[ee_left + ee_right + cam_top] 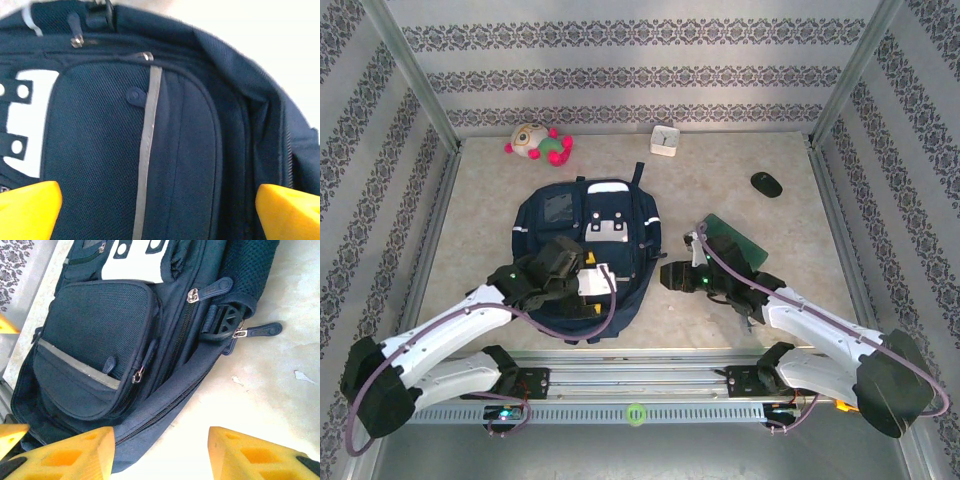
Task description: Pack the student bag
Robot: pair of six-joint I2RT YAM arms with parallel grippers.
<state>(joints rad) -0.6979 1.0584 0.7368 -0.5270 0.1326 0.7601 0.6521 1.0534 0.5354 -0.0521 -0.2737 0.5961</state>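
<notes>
Student bag (pixel 560 215) lies flat, front up, left of the middle of the table (pixel 490 190). Left gripper (pixel 592 285) sits over its lower front, jaws spread wide, gripping nothing. Right gripper (pixel 670 275) is just beside the bag's right edge, jaws apart, empty.

The student bag (pixel 100 150) is matt, coarse-woven cloth — its zip sliders (pixel 145 56) shiny metal.

Navy student bag (pixel 582 215) flat, front pockets upward
</notes>
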